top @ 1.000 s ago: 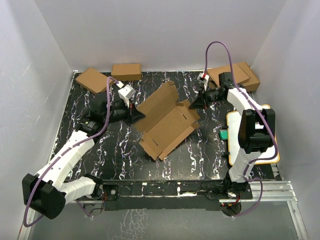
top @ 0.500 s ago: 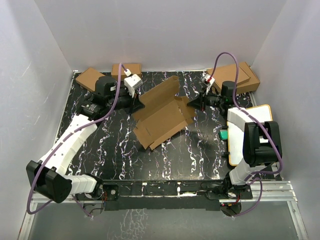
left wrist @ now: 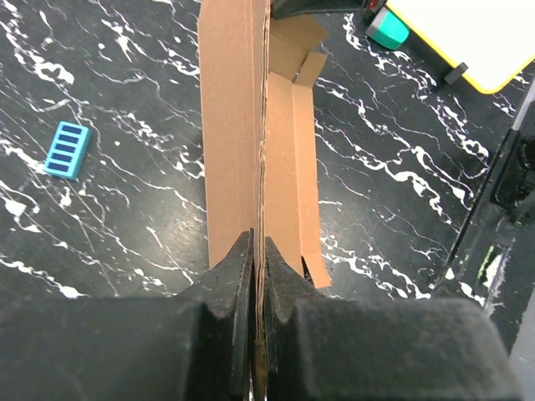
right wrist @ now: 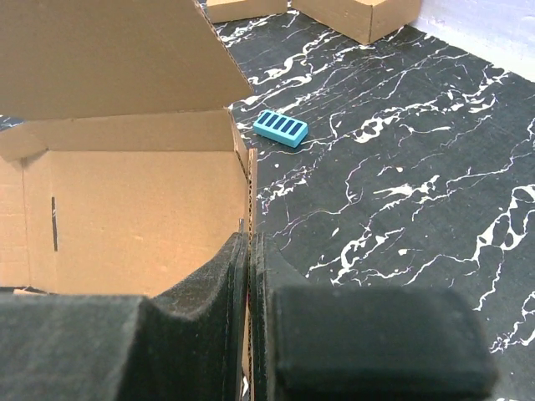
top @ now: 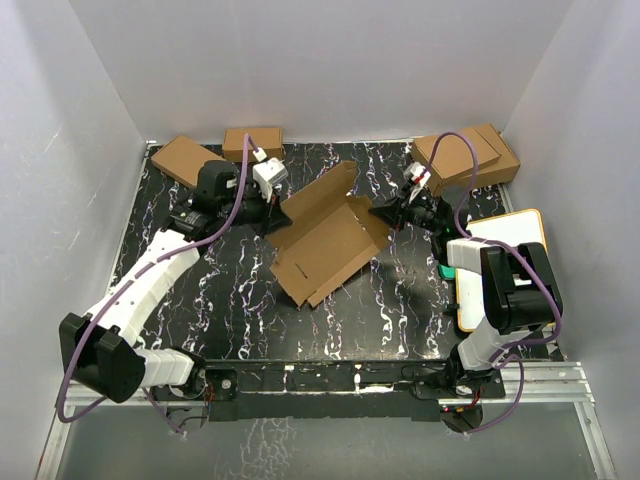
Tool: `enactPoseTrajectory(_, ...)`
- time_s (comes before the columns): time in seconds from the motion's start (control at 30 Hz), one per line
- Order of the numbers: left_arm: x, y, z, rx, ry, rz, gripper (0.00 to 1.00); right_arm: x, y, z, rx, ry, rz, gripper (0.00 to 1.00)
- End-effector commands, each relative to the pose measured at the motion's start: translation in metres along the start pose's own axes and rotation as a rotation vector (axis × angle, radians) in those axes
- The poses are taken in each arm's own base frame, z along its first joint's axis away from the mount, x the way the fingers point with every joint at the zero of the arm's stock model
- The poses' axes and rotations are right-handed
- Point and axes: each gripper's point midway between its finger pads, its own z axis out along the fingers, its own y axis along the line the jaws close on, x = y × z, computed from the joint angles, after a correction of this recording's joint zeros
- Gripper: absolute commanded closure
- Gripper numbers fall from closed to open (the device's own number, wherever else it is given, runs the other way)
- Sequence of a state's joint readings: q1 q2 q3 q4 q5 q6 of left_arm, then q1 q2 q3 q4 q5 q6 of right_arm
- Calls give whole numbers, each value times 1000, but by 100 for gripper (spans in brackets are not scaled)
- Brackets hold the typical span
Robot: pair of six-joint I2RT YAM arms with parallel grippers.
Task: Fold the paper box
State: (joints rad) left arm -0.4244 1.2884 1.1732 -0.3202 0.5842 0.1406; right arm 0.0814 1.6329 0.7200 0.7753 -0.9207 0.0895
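Centrally, half-folded paper box [top: 325, 245], open-topped.

Black marbled bench [top: 230, 300]. Flat brown box [top: 186, 159] far-left of left pincer [top: 275, 212]; small brown box [top: 252, 143] just behind that pincer. Stacked brown boxes [top: 468, 155] behind-right of right pincer [top: 383, 213]. Blue ribbed block [right wrist: 280, 127] on bench, ahead of right pincer. Yellow-rimmed white board [top: 505, 225] and teal item [top: 446, 270], side by side, near-right of it.
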Motion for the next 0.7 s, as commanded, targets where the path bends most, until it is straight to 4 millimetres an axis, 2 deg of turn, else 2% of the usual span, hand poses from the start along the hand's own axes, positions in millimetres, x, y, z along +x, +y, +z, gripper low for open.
enactPoseTrajectory(0.0, -7, -16, -7, 58, -50, -7, 100, -25, 9, 3, -55, -114, -185, 92)
enactPoseTrajectory(0.23, -4, -6, -12, 0, -40, 30, 100, 3, 19, 2, -170, 27, -180, 90)
enactPoseTrajectory(0.33, -7, -6, -14, -11, -51, 42, 100, 9, 16, 3, -206, 103, -173, 85)
enactPoseTrajectory(0.67, -10, -13, -15, 17, -80, -2, 100, 34, 8, -10, -204, 296, -94, 80)
